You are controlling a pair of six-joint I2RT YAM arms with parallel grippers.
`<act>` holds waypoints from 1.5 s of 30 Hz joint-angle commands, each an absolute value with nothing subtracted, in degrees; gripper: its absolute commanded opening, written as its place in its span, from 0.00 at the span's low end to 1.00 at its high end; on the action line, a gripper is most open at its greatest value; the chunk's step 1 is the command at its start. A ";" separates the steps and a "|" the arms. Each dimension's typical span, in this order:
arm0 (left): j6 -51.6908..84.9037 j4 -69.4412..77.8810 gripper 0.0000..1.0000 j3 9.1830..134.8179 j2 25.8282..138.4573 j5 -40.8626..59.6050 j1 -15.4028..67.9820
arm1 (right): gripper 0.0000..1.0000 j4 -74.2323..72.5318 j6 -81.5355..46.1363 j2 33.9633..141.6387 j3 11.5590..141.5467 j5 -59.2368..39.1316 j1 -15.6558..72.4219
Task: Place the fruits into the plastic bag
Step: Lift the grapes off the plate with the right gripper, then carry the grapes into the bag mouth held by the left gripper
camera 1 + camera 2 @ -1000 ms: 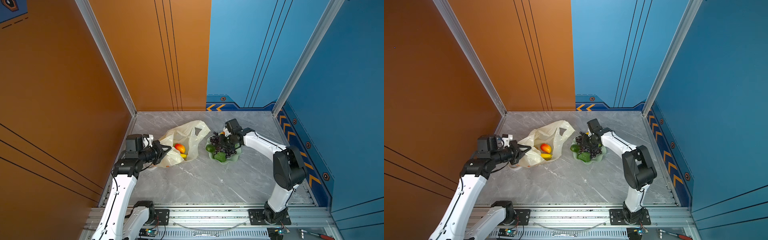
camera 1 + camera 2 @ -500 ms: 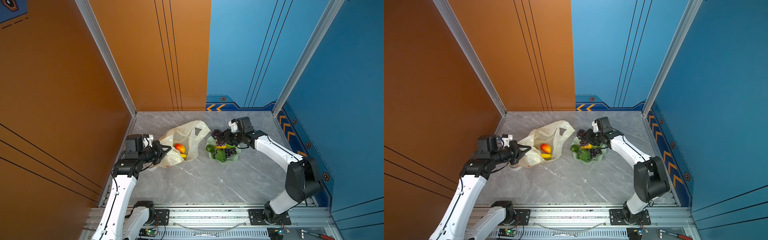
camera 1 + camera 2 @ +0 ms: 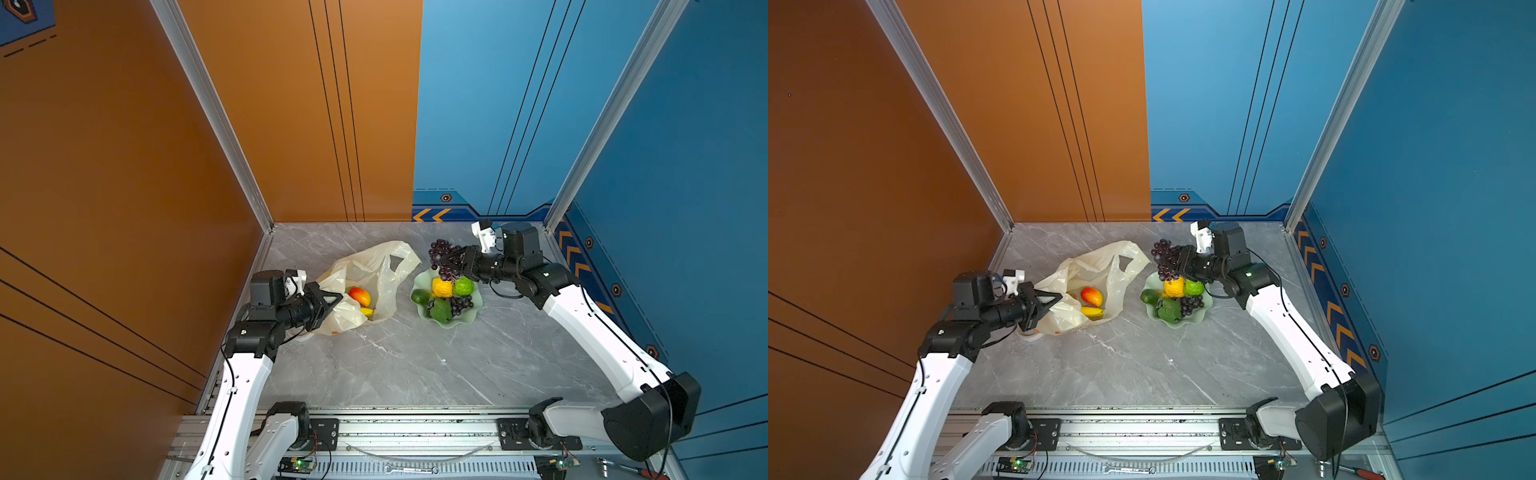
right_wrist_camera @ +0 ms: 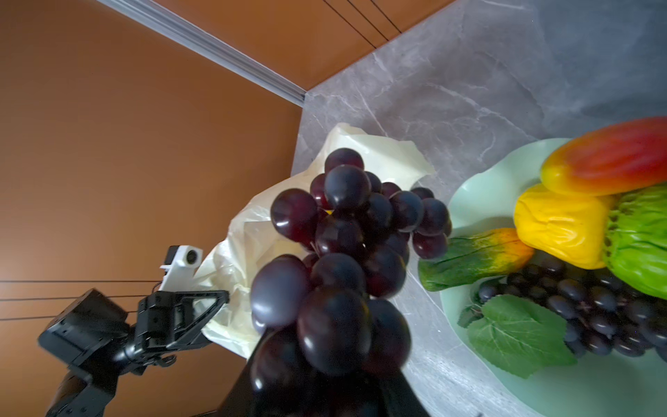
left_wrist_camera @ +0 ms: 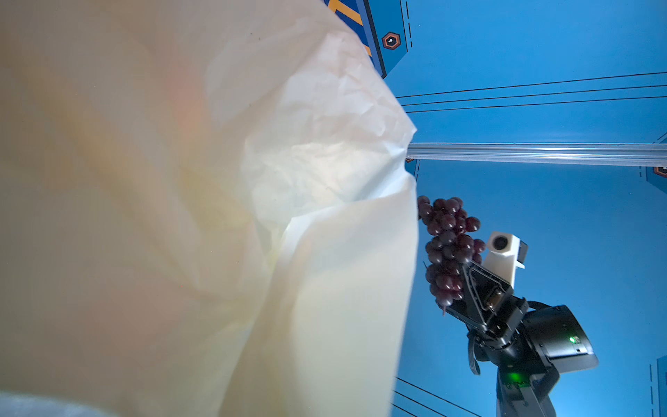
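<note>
Cream-white plastic bag: lies crumpled on the grey marble table, mouth gaping upward. Contents: one red-yellow mango and one banana bunch.

Left gripper: jaws closed, pinching the bag's rim on the left arm's side.

Right gripper: clamped on a dark purple grape cluster, held in the air over the far edge of the pale green dish, just beside the bag.

Dish holds: yellow lemon-like fruit, round green fruit, second grape cluster with a leaf, and a green-orange piece.
</note>
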State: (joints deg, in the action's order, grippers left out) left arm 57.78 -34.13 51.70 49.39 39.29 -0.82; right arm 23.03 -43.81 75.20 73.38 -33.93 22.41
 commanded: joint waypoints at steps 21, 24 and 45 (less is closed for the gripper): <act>57.39 -35.80 0.00 50.19 45.40 40.08 -1.34 | 0.35 8.10 -52.89 95.14 81.27 -39.51 42.04; 57.74 -36.29 0.00 49.93 44.31 39.83 -1.41 | 0.35 7.04 -53.19 100.72 82.85 -40.29 43.16; 58.80 -37.43 0.00 49.17 41.92 39.50 -1.49 | 0.61 21.12 -54.41 126.56 112.84 -27.42 47.77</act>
State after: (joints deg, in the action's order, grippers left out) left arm 58.52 -36.29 49.58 42.41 39.27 -0.86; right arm 16.78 -54.57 124.95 109.10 -30.46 46.52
